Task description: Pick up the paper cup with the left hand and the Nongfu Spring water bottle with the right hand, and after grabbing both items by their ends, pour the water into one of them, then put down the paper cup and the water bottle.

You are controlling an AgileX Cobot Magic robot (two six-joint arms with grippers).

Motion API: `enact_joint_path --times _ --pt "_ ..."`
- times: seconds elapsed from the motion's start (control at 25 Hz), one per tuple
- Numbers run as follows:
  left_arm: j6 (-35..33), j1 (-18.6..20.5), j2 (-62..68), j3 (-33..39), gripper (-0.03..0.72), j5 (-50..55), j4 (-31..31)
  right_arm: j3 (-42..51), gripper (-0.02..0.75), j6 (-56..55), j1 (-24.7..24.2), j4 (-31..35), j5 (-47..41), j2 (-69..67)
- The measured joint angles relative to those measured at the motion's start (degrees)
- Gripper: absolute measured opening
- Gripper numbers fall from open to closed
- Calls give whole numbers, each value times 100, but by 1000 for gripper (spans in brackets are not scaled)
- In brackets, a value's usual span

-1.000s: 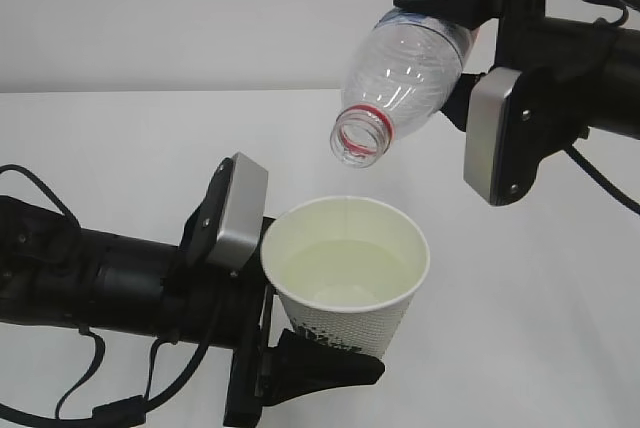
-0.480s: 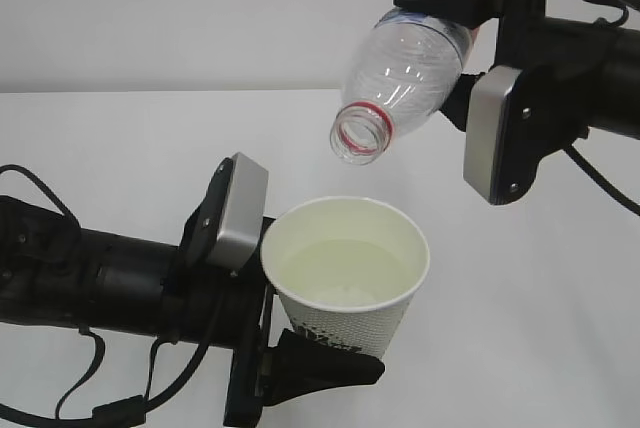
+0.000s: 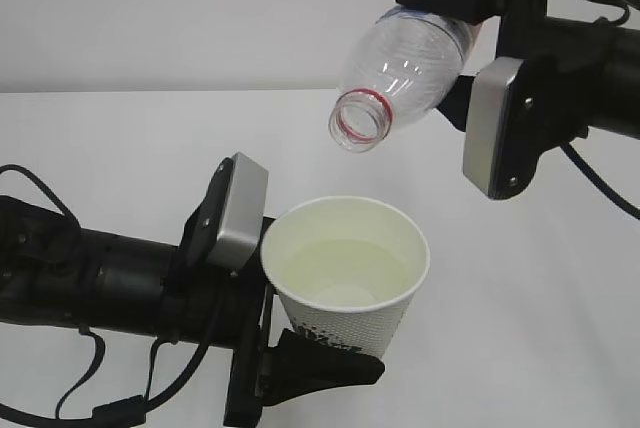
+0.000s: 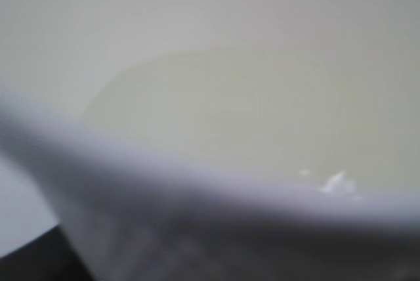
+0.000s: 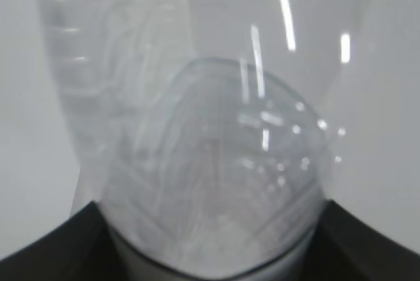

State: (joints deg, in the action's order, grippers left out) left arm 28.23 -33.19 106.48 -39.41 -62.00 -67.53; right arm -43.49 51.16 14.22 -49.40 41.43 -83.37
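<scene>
Since a second ago the Nongfu Spring water bottle (image 3: 405, 63) has lifted slightly — mouth tilted down-left above the paper cup (image 3: 348, 273). Right claw (image 3: 455, 23) grips the bottle's base; left claw (image 3: 300, 368) clamps the cup's bottom, water (image 3: 345, 268) inside, above the bench (image 3: 520, 298).

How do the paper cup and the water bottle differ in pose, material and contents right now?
The paper cup stands nearly upright with its mouth up; the water bottle is tipped mouth-down above it. The cup is opaque white paper; the bottle is clear plastic with a red neck ring. The cup holds water; the bottle looks empty, with no stream falling. Both are open-topped and held off the table, the cup by the left gripper, the bottle by the right gripper.
</scene>
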Motion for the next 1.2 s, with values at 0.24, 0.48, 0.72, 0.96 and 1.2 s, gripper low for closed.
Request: enact_joint_path --times 0.24,0.48,0.72,0.96,1.2 --pt "0 0 0 0 526 0 0 0 475 -171 0 112 0 0" --pt "0 0 0 0 526 0 48 0 475 -413 0 148 0 0" --pt "0 0 0 0 526 9 75 0 475 -778 0 255 0 0" --pt "0 0 0 0 526 9 79 0 475 -1162 0 339 0 0" --pt "0 0 0 0 526 9 79 0 475 -1579 0 350 0 0"
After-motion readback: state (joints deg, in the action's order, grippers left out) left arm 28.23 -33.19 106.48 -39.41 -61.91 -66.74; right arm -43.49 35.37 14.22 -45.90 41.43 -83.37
